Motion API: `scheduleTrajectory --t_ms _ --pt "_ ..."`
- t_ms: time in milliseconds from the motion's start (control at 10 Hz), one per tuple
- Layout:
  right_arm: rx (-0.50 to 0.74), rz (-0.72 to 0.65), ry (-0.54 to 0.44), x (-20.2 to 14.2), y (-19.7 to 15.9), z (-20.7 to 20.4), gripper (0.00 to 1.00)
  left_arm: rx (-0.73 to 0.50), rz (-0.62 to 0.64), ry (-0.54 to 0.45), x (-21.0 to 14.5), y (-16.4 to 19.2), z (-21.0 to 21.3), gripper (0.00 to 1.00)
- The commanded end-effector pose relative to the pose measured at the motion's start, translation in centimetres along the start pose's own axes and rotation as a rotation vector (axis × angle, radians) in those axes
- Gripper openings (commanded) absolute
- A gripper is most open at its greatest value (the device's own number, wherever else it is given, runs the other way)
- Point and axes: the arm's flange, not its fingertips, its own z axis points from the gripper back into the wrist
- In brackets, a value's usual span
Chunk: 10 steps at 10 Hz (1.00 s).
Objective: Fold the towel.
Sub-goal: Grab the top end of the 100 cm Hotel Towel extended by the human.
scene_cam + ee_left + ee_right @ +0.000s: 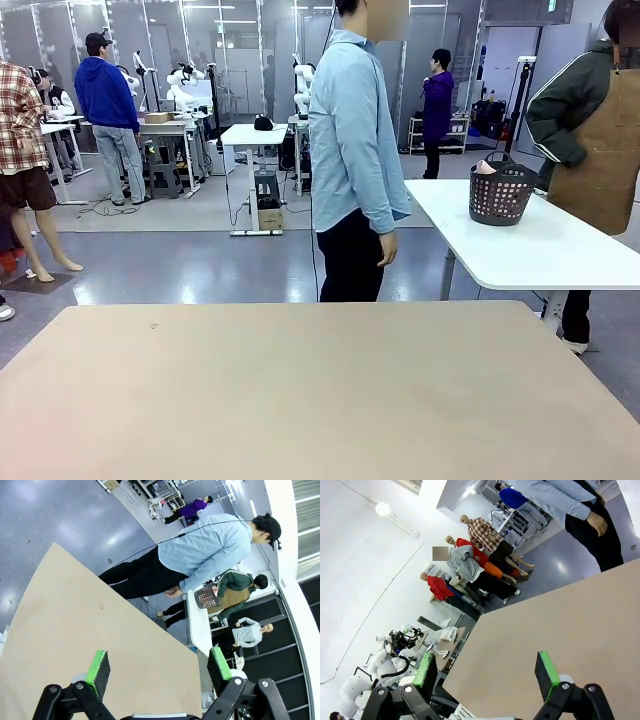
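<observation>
The left gripper point(158, 662) hangs above the tan table point(75, 630) with its jaws spread wide. Its green pads point(97, 662) are well apart and nothing is between them. The right gripper point(485, 667) is the same: jaws spread wide, green pads point(423, 670) well apart, gripping nothing, with the tan tabletop point(560, 630) below and beyond it.

In the front view the tan table point(300, 400) takes up the near half of the scene. At its far edge, about the middle, stands a person in a light blue shirt point(350, 130) and dark trousers, turned side-on toward the right. One arm hangs down and its hand point(388, 248) is loosely curled beside the hip, holding nothing. In the left wrist view one of this person's hands appears hanging by the hip.

Farther off to the right stands a white table point(530, 250), apart from the tan one. Near its left end sits a dark perforated basket point(503, 195) with its handles up. The towel point(485, 166) is inside it, and only a small pale pink bunch of it shows above the rim, so its folds cannot be made out. It is well away from both grippers, across the gap between the two tables. The left wrist view also catches the basket point(206, 596) on that white table. A person in a brown apron point(605, 150) stands just beside the basket, at the far right of the white table.
</observation>
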Motion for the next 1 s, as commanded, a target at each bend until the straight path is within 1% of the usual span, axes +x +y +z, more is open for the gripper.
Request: scheduleTrajectory --t_ms 0,900 --pt "0.007 0.011 -0.009 0.36 0.07 -0.07 1.0 -0.021 -0.008 0.0 0.18 0.03 -0.19 1.0" --pt "0.007 0.011 -0.009 0.36 0.07 -0.07 1.0 -0.021 -0.008 0.0 0.18 0.03 -0.19 1.0"
